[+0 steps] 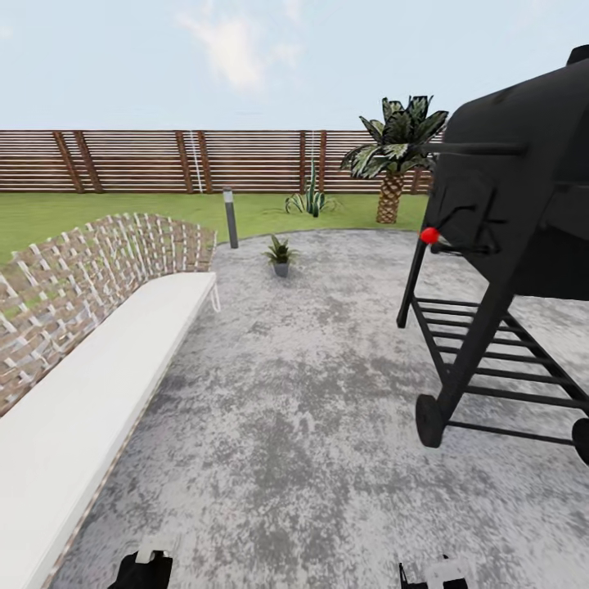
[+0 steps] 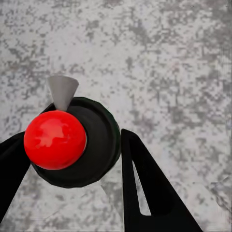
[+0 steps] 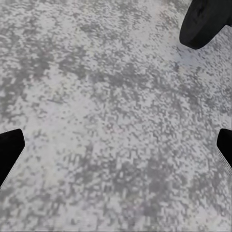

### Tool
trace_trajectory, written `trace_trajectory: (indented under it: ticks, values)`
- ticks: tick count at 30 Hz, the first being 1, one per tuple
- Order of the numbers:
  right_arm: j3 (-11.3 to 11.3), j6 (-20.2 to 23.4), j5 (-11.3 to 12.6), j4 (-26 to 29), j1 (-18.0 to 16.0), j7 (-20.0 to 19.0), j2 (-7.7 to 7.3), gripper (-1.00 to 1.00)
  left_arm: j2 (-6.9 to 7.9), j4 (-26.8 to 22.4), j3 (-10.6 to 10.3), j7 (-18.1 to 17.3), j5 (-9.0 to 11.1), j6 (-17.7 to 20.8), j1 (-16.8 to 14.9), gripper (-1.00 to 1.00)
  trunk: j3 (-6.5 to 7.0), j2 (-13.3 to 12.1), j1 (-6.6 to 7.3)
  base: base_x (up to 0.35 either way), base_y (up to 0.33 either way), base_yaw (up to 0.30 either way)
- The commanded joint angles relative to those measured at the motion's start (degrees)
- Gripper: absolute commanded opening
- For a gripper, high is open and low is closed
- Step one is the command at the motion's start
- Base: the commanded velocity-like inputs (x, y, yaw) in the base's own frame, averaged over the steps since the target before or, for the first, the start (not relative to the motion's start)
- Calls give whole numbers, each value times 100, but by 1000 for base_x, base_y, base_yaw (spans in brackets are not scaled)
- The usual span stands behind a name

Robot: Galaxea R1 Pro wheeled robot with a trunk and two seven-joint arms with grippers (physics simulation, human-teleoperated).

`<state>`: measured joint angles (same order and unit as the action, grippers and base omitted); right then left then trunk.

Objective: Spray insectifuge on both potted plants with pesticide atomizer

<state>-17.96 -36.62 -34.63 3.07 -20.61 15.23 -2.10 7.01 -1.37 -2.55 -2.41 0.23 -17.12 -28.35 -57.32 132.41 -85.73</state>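
Note:
The pesticide atomizer (image 2: 99, 140) is seen from above in the left wrist view: a round dark bottle with a red ball top and a grey cone nozzle. My left gripper (image 2: 74, 134) is shut on it, one black finger on each side, over the grey patio. My right gripper (image 3: 116, 154) is open, with bare patio between its fingers. In the head view both arms' ends sit at the near edge, left (image 1: 141, 570) and right (image 1: 433, 575). A small potted plant (image 1: 281, 255) stands on the far part of the patio, ahead of me.
A large black grill on a wheeled frame (image 1: 499, 245) fills the right side. A white-cushioned woven bench (image 1: 90, 368) runs along the left. A short lamp post (image 1: 231, 217), a spiky agave (image 1: 309, 200) and a palm (image 1: 397, 155) stand before the wooden fence (image 1: 164, 159). A dark wheel (image 3: 205, 21) is near my right gripper.

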Motion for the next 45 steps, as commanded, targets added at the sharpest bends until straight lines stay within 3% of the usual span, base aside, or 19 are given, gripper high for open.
trace_trajectory:
  ticks: [1, 22, 45]
  values:
    - [-23, -11, -61, -8, -4, 41, -1, 100, 2, 5, -19, -6, 3, -20, -4, -100, -5, 2, -2, 338, 0, 1]
    - [-15, -11, -72, -17, -4, 41, 7, 100, 10, 5, -18, -6, 3, -20, -4, -100, -5, 2, -2, 338, 3, 0]
    - [-15, -11, -78, -17, -4, 41, 7, 100, 10, 5, -28, -6, 3, -20, -4, -100, -5, 2, -2, 310, 135, 0]
